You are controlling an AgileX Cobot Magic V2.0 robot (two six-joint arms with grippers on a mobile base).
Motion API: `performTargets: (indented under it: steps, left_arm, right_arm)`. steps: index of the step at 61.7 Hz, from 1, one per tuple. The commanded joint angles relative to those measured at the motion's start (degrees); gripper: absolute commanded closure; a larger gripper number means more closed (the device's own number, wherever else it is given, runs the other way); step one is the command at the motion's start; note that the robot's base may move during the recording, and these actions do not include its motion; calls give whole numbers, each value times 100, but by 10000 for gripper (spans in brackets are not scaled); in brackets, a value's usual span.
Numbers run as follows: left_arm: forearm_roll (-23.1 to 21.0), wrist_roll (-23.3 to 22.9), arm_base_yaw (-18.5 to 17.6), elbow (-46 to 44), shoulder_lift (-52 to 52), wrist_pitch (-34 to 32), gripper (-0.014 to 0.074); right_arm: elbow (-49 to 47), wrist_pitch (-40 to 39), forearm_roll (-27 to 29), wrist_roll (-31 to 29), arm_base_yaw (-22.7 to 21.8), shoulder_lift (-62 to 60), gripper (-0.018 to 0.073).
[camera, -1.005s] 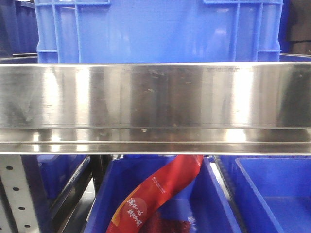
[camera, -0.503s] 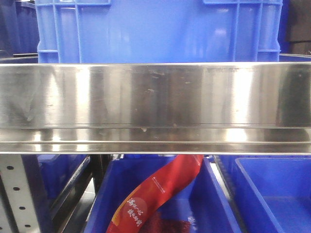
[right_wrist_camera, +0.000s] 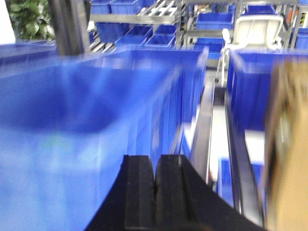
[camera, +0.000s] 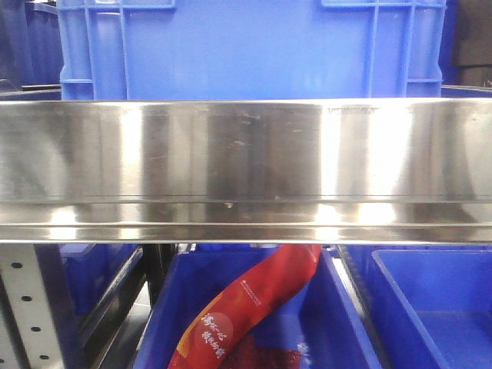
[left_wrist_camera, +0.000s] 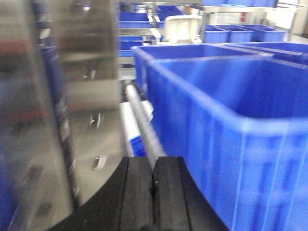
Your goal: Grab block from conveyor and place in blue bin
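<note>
Left gripper (left_wrist_camera: 153, 185) is hovering beside a blue bin (left_wrist_camera: 231, 110), fingers pressed together, empty. Right gripper (right_wrist_camera: 155, 190) is likewise empty. No block or belt is showing; I'd open the fingers before reaching.

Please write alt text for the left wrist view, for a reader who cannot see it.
The left hand, its two black fingers pressed together and holding nothing, points past a large blue bin on the right. A blurred, shiny metal panel fills the left side, and more blue bins and a white object stand far behind.
</note>
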Motion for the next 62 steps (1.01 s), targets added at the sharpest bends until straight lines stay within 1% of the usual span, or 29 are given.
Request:
performTargets:
  steps: [1,9,20,48,57,62]
  left_arm:
    - [-58,-11,73,354,-409,-61,707]
    - [-58,-11,73,686,-793,-61,707]
    - [-58,-11,73,729,-936,-125,707]
    - [-58,-11,73,729,-936,-191,707]
    - [-58,-11,73,729,-936,-206,707]
    - [-58,-11,73,729,-936,-206,707]
  right_arm:
    - [476,-137,-26,-12,-36,-438,720]
    - [900,-118,-26,-12,-36,-1090,721]
    - [967,-141,-26,-12,-36,-1559,721]
    - [967,-237,-14,-12,-36,-1652,721]
    - [1206,-383,-14,-12,-261,-1893,721]
    - [1561,-393,-14,-12,-675,-2266,721]
